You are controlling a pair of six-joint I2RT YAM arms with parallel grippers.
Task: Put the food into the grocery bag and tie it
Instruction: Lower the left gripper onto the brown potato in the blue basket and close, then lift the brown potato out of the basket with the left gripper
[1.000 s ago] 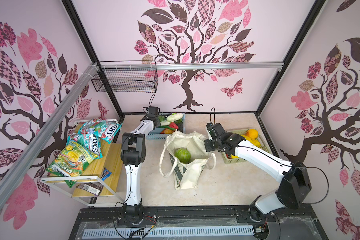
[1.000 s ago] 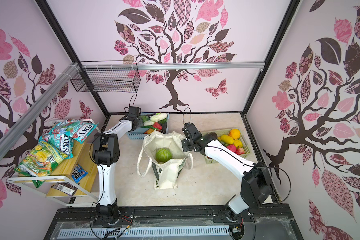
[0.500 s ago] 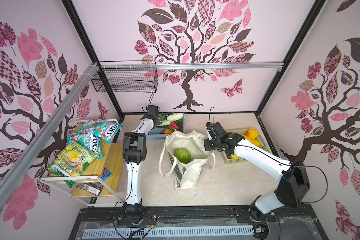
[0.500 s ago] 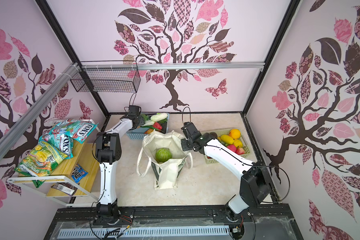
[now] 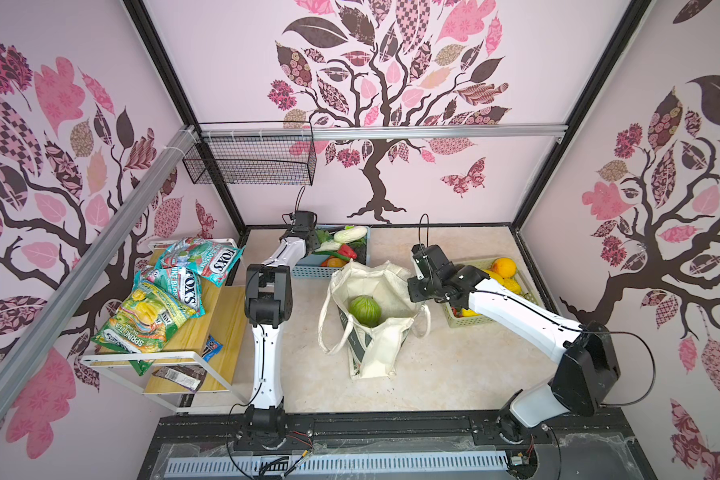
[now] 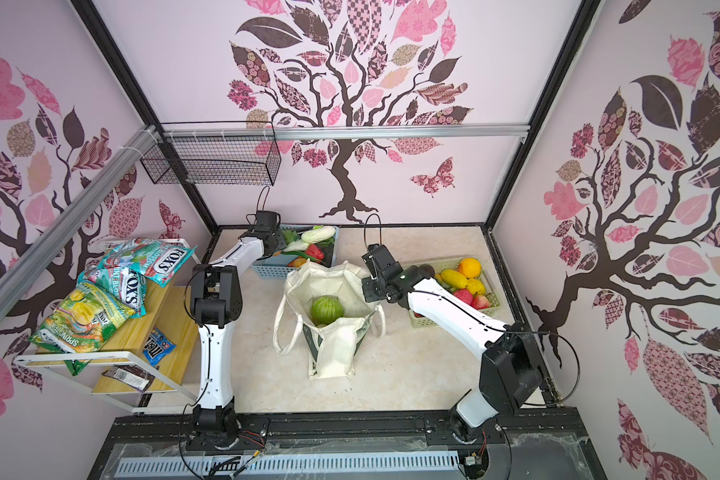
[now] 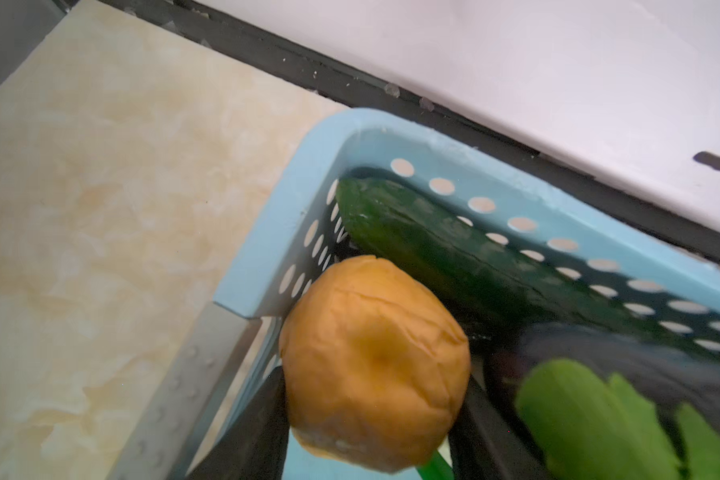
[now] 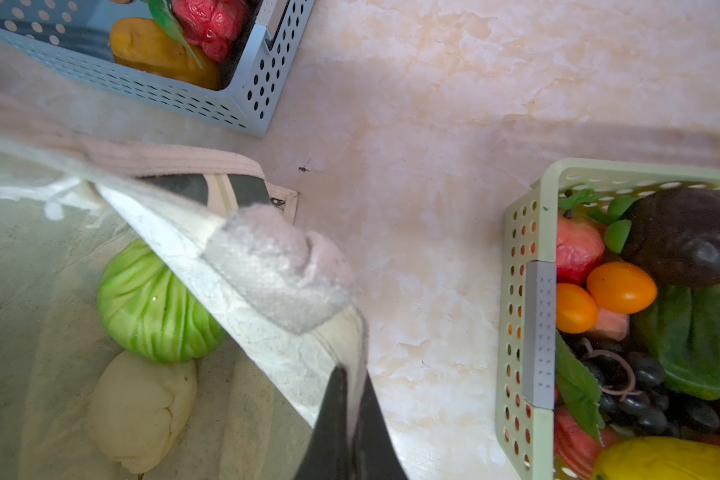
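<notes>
Right tool (image 8: 283,274) pinched shut on the grocery bag (image 5: 375,357) rim, mouth wide, mid-tabletop (image 5: 454,365). Inside: green cabbage (image 5: 365,309), white piece (image 8: 142,409). Left tool (image 7: 368,432) straddles an orange piece (image 7: 375,357) in the blue basket (image 7: 292,199); gripped or not, can't tell. Green basket (image 8: 520,332) full too. Most packing, all tying, left.

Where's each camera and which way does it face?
Top views: high at front, looking down at table; left arm, right arm show.
Left wrist: on left arm, faces into blue basket; left tool straddles orange food.
Right wrist: on right arm, faces down; right tool pinches grocery bag rim.
Shared: cabbage, top and right wrist.
</notes>
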